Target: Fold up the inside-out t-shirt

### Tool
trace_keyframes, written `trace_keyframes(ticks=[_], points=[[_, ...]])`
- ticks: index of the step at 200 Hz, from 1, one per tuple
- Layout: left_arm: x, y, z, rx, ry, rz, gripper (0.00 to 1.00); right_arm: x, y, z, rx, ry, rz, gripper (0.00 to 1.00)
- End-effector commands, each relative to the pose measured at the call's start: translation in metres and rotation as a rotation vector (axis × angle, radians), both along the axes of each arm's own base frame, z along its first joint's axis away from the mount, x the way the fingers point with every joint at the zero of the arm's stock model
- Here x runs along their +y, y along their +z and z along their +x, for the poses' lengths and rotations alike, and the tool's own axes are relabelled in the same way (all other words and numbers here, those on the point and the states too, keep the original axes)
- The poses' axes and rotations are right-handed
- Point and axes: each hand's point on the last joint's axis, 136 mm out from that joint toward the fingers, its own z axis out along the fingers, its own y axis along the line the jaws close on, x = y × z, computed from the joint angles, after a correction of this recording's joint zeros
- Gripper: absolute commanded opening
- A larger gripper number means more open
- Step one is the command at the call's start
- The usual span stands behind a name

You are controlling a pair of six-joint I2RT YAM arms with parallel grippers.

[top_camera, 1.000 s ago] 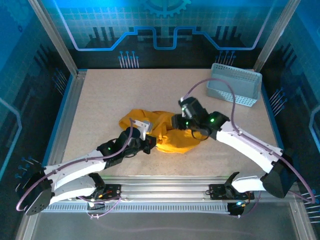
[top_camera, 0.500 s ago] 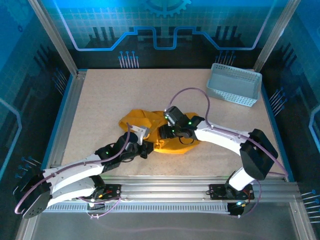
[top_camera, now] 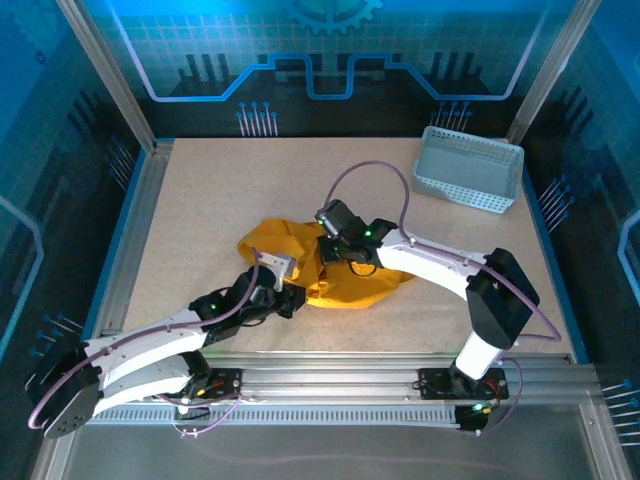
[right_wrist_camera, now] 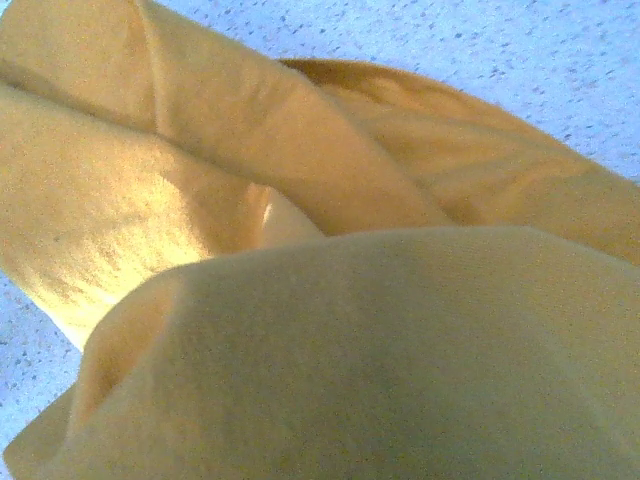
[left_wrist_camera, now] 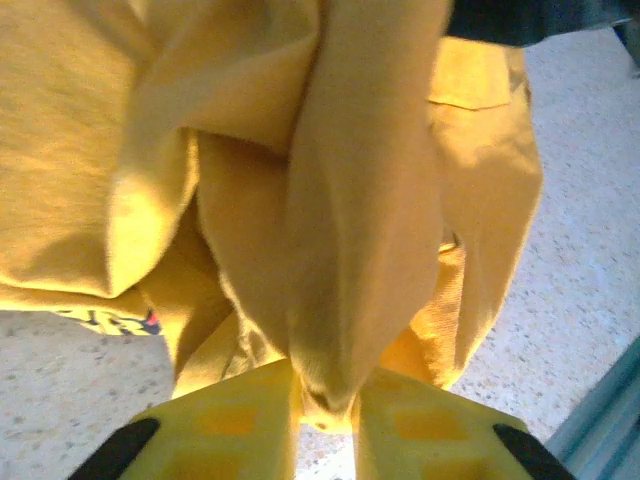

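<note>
The mustard-yellow t-shirt [top_camera: 352, 284] lies bunched in a heap at the middle of the table. My left gripper [top_camera: 292, 298] sits at its near-left edge. In the left wrist view this gripper [left_wrist_camera: 325, 420] is slightly open and opening, with a hanging fold of the t-shirt [left_wrist_camera: 350, 200] loose between the fingertips [left_wrist_camera: 230, 420]. My right gripper [top_camera: 322, 248] reaches into the top of the heap from the right. In the right wrist view, folds of the t-shirt [right_wrist_camera: 350, 350] cover its fingers, so how its jaws stand is hidden.
A pale grey perforated basket [top_camera: 468, 170] stands at the back right of the table. A metal rail [top_camera: 330, 372] runs along the near edge, and blue-lit frame walls enclose the speckled tabletop [top_camera: 200, 200].
The right arm has swung left over the shirt, its gripper now at the heap's upper middle. The left gripper has drawn slightly back toward the near left, now letting go of the fold.
</note>
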Motion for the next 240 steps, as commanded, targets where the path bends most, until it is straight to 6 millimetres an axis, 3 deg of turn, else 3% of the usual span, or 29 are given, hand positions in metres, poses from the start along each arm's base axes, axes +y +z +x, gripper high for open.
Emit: trace_keyframes(ticks=[1,23,37,58,77,92,119,145,169,175,203,228,240], points=[[0.026,0.003,0.01,-0.034,0.117,0.096,0.24,-0.011,0.05,-0.005,-0.083,0.009,-0.011,0.0],[0.052,0.012,0.022,-0.059,0.246,0.202,0.33,-0.022,0.086,-0.022,-0.125,0.026,0.012,0.0],[0.053,0.027,0.027,-0.079,0.26,0.22,0.37,-0.03,0.1,-0.031,-0.139,0.027,0.021,0.0],[0.037,0.059,0.029,-0.124,0.198,0.168,0.5,-0.033,0.116,-0.043,-0.155,0.038,0.042,0.0],[0.001,0.101,0.014,-0.243,0.035,0.05,0.71,-0.029,0.126,-0.049,-0.167,0.049,0.061,0.0],[-0.018,0.12,0.006,-0.295,-0.032,-0.01,0.81,-0.023,0.135,-0.052,-0.181,0.063,0.081,0.0],[-0.039,0.118,0.014,-0.266,-0.06,-0.014,0.9,-0.009,0.148,-0.061,-0.201,0.108,0.118,0.0],[-0.035,0.105,0.039,-0.236,0.076,0.054,0.99,0.001,0.155,-0.072,-0.219,0.158,0.134,0.0],[-0.042,0.097,0.052,-0.228,0.107,0.059,0.99,0.004,0.154,-0.08,-0.214,0.174,0.167,0.0],[-0.039,0.095,0.056,-0.226,0.13,0.071,0.95,0.004,0.153,-0.081,-0.212,0.172,0.173,0.0],[-0.027,0.091,0.068,-0.207,0.184,0.027,0.59,-0.008,0.147,-0.079,-0.228,0.133,0.153,0.0],[-0.036,0.097,0.063,-0.223,0.108,-0.035,0.21,-0.016,0.136,-0.072,-0.208,0.106,0.148,0.0],[-0.045,0.1,0.056,-0.224,0.045,-0.068,0.09,-0.022,0.131,-0.067,-0.2,0.081,0.141,0.0]])
